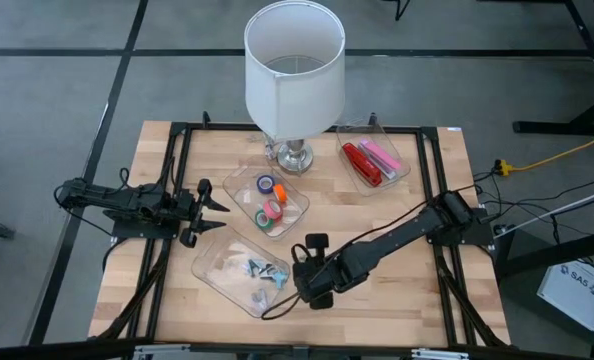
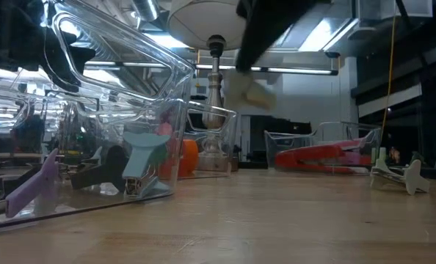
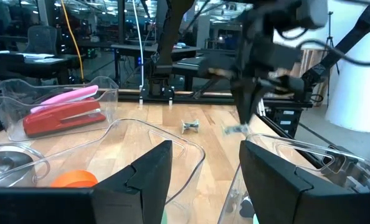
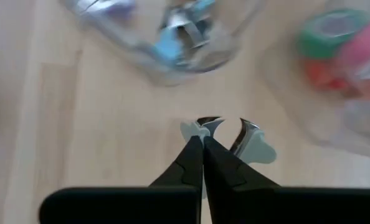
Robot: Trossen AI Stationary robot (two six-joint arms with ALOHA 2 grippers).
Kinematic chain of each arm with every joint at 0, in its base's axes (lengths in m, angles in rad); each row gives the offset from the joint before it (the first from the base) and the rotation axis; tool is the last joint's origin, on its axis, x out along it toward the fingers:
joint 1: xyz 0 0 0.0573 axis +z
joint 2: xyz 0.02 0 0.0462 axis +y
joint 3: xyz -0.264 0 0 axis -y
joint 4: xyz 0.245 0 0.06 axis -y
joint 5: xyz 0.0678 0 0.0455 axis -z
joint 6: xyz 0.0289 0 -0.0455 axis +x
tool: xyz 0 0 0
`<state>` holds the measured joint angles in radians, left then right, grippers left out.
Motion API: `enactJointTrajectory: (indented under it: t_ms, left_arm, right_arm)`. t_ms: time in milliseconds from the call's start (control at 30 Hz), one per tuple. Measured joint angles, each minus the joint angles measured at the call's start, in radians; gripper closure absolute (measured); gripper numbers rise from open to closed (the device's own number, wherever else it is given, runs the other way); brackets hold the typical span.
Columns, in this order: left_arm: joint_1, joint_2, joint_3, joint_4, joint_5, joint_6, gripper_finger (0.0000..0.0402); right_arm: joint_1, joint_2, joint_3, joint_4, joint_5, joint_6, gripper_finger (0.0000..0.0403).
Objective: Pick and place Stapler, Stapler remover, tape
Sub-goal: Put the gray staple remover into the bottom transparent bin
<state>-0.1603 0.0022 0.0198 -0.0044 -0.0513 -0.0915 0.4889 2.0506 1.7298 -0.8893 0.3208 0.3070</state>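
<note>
While the left tool (image 1: 217, 217) is waiting open beside the trays, the right tool (image 4: 203, 144) is gripping a staple remover (image 4: 235, 140). It is hanging well above the desk (image 1: 407, 290), near the staple-remover tray (image 1: 222, 272).

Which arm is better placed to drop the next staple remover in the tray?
The right. Its gripper is shut on a staple remover beside the remover tray; the left gripper waits open, empty.

Tape rolls (image 1: 268, 203), red stapler (image 1: 360, 163), removers (image 1: 262, 269) in separate trays
</note>
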Motion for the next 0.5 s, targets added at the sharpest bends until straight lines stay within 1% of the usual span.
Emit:
enactJointTrajectory:
  t_ms: [100,233,333,500]
  left_arm:
    - [0.000,0.000,0.000,0.000,0.000,0.000,0.0217]
    - [0.000,0.000,0.000,0.000,0.000,0.000,0.0217]
    - [0.000,0.000,0.000,0.000,0.000,0.000,0.0217]
    - [0.000,0.000,0.000,0.000,0.000,0.000,0.0217]
  right_arm:
    - [-0.001,-0.001,0.076,-0.086,0.073,-0.004,0.0401]
    - [-0.001,-0.001,0.137,-0.074,0.165,-0.085,0.0401]
    - [-0.003,-0.002,0.145,0.030,0.209,-0.178,0.0401]
    - [-0.005,0.014,0.145,0.255,0.211,-0.329,0.0401]
